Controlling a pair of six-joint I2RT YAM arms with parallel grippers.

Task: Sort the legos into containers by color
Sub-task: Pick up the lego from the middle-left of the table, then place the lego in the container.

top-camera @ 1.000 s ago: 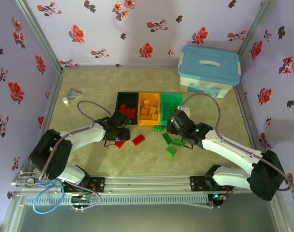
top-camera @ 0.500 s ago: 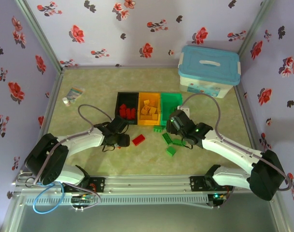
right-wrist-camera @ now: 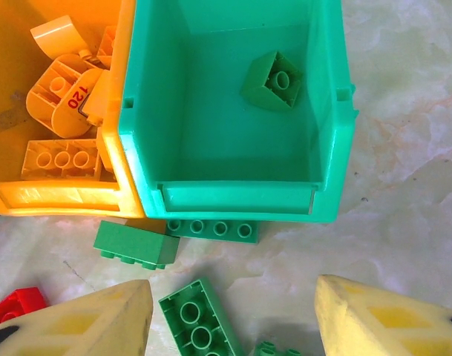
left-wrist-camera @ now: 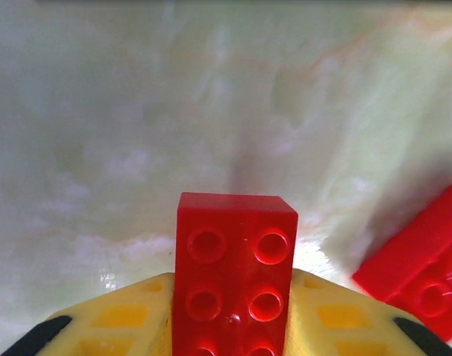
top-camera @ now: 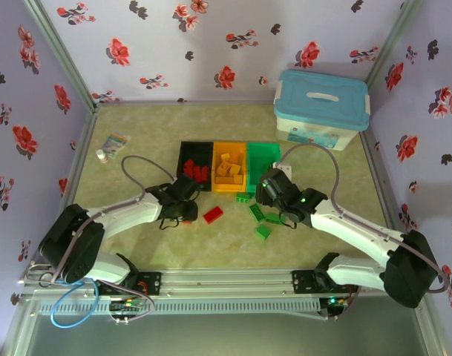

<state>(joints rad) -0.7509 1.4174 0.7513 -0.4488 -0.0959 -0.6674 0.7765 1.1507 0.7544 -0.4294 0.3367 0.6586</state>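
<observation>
Red brick (left-wrist-camera: 235, 278) clamped in left jaws, low over table (top-camera: 233, 245) | black bin (top-camera: 182, 157) at 12 o'clock | advice: lift above rim, release over reds | right jaws apart above green brick (right-wrist-camera: 200, 326), green bin (right-wrist-camera: 233, 196) at 12 o'clock

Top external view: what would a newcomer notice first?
Mid-table, a row of black bin, orange bin and green bin, with loose green bricks just in front, by the open right gripper. In the left wrist view, a red brick stands clamped between the left gripper's yellow fingers.
</observation>
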